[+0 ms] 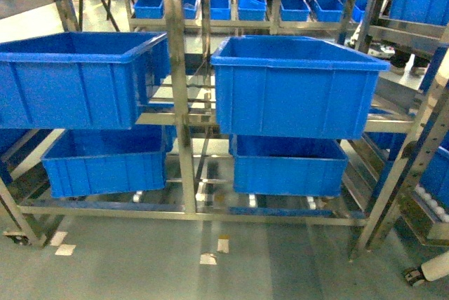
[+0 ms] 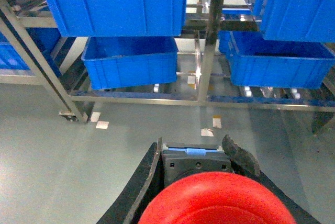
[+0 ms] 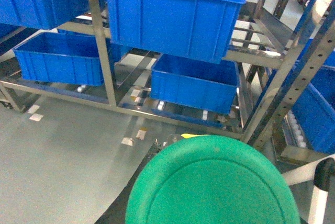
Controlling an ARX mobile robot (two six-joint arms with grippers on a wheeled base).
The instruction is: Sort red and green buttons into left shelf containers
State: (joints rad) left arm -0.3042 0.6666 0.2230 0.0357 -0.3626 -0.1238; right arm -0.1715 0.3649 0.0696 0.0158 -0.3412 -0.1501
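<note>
From my head camera I look at a steel rack (image 1: 184,104) holding four big blue bins: the upper left bin (image 1: 74,79) and upper right bin (image 1: 295,86) sit on the higher rails, and the lower left bin (image 1: 105,163) and lower right bin (image 1: 287,167) rest on the rails just above the grey floor (image 1: 210,265), where a few pale tape scraps (image 1: 214,251) lie in front of the rack. Neither of my arms shows in that view. At my left wrist, the red button (image 2: 217,200) fills the bottom of the picture, its round cap right up against the lens, with my left gripper (image 2: 196,156) closed around it, a dark finger (image 2: 241,156) showing on each side of the button's grey and blue body. At my right wrist, the green button (image 3: 212,182) crowds the lower frame the same way, a sliver of yellow collar peeking at its top edge; my right gripper, mostly covered by the cap, is closed around the button. Both buttons are well apart from the bins, out over the floor in front of the rack.
</note>
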